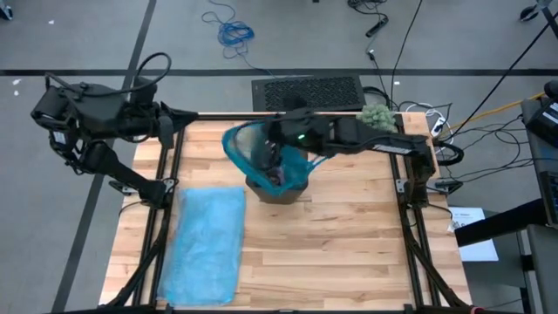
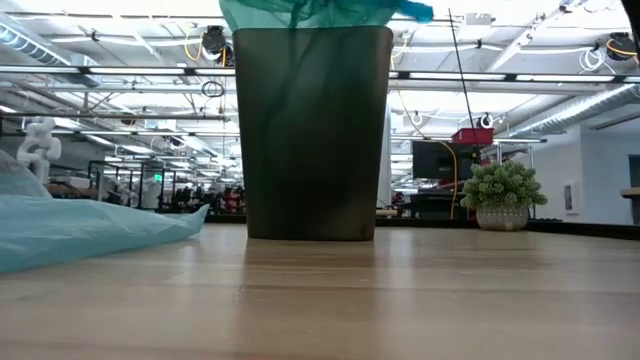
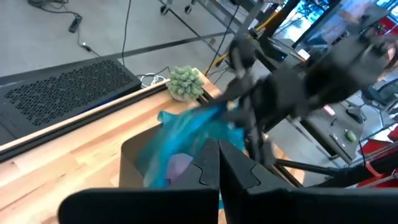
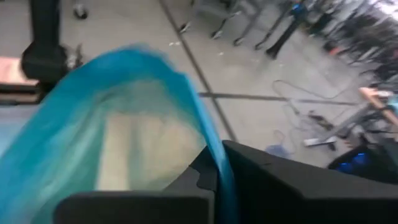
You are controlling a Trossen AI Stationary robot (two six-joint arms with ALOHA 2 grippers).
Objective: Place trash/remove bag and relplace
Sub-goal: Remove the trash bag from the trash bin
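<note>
The dark bin (image 1: 279, 187) stands upright on the tabletop (image 1: 349, 244), near the middle of the far half, a little toward the far edge. A teal bag (image 1: 248, 146) lines it, and the bag's mouth is drawn up and out of the bin toward the far left, so its long axis slants from the bin's rim up toward the far edge. In the low view the bag (image 2: 300, 12) bunches above the top of the bin (image 2: 312, 130).

The right gripper (image 1: 281, 139) reaches in from the right edge, arm lying along the far side of the tabletop, and sits just above the bin at the bag's raised rim. In the right wrist view its fingers (image 4: 261, 174) are pressed together with a strip of the teal bag (image 4: 124, 124) pinched between them; the film billows out ahead of the fingers, away from the wrist.

Inside the bin, the left wrist view shows a lilac-pink piece (image 3: 180, 167) of trash low in the liner, below the pulled-up film.

The left gripper (image 1: 183, 118) waits near the far left corner of the tabletop, fingers (image 3: 236, 174) closed together on nothing, pointing toward the bin.

A second, flat blue bag (image 1: 209, 244) lies along the left side, its long axis running from near edge to far edge. A small green potted plant rests at the far right corner.
</note>
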